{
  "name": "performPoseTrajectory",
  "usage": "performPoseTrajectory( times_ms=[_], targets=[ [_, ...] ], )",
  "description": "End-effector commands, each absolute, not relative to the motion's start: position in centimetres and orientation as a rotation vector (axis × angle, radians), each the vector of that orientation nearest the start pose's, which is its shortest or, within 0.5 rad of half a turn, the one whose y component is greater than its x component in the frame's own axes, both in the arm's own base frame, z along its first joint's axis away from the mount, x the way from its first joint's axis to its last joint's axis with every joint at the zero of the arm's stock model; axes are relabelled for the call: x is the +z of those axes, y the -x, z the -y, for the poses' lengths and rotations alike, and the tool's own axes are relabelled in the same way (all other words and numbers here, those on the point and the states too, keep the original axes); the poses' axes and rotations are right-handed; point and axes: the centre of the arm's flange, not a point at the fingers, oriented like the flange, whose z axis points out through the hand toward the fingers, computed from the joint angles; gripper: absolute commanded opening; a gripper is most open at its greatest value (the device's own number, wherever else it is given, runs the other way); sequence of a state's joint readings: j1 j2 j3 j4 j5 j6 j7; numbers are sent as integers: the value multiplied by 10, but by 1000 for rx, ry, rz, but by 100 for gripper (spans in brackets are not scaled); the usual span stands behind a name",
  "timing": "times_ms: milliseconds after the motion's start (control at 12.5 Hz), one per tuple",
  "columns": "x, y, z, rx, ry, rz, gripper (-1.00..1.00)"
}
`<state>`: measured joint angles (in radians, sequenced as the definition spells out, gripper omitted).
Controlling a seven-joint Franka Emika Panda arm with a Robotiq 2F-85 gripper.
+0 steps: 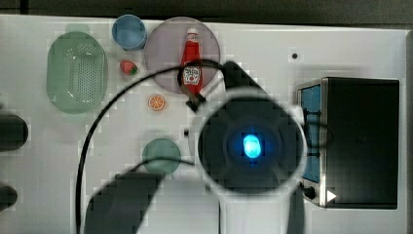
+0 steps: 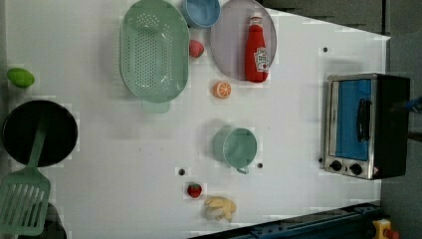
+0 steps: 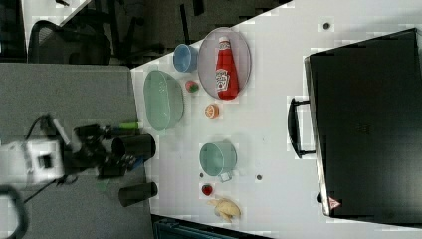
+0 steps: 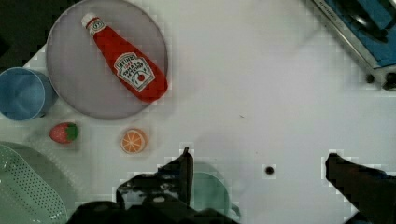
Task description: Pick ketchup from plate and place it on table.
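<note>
Hovering gripper (image 4: 257, 161): jaws spread wide with nothing between them, held above the white table (image 4: 261, 79), well apart from the bottle
Nearest to the gripper: a teal cup (image 4: 210, 189) under one finger (image 4: 184, 168), and a small dark hole (image 4: 269, 170) in the tabletop between the fingers
Farther out: an orange slice (image 4: 134, 141) and a strawberry (image 4: 63, 132), both just beside the plate rim
Ketchup (image 4: 125, 59): lying flat on the mauve plate (image 4: 74, 79), white cap toward the far rim, base reaching the near rim
Beside the plate: a blue cup (image 1: 129, 31) on the top view's left, then a green colander (image 1: 76, 71)
Far right of the top view: a toaster oven (image 1: 358, 141)
</note>
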<state>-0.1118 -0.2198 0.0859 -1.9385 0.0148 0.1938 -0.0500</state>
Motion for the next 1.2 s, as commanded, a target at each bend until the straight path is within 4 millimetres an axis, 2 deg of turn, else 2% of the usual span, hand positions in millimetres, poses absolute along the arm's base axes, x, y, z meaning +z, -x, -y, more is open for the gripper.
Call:
performPoseTrajectory(
  times_ms=[80,560,880,1200],
  targets=[
    [497,-536,-8,77,2921,-1195,100],
    [385,-593,-35,33,2939,-1020,100],
    [310,-618,-41,22,3018,-634,100],
    [263,-647,-43,16,3058,-183,100]
  ],
)
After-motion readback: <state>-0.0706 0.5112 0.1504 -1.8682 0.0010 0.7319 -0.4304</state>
